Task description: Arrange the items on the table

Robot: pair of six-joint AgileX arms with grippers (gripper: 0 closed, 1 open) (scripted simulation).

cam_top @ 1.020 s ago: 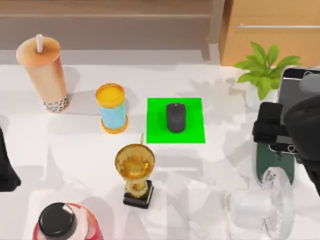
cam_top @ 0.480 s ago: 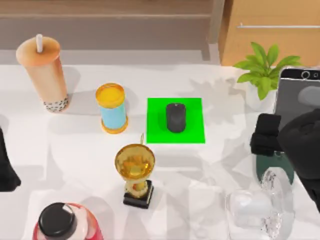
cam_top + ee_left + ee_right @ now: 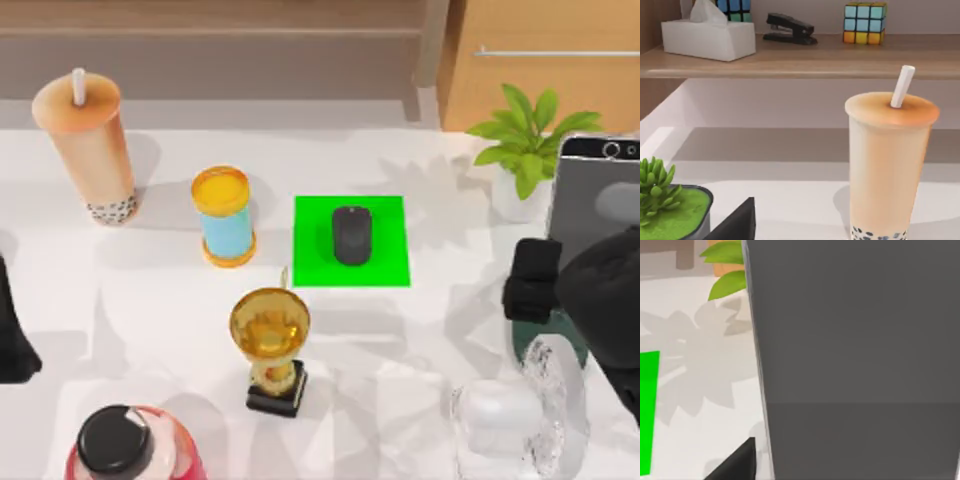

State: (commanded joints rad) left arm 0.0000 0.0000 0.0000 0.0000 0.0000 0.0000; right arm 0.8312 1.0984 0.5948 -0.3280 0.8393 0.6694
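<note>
We see the tall tan bubble-tea cup [image 3: 888,165] standing upright on the white worktop [image 3: 790,210], its white straw [image 3: 902,86] tilted, dark pearls at its base. A green succulent in a dark pot [image 3: 670,210] sits nearby. Behind, a wooden shelf [image 3: 805,62] carries a tissue box [image 3: 707,37], a black stapler [image 3: 789,29] and a colour cube [image 3: 865,22].

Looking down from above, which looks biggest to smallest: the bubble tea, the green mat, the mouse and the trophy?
1. Bubble tea and green mat: too alike to rank.
2. Trophy.
3. Mouse, clearly smallest.
The tea and trophy stand tall, nearer the camera, so they may look bigger than they are.
</note>
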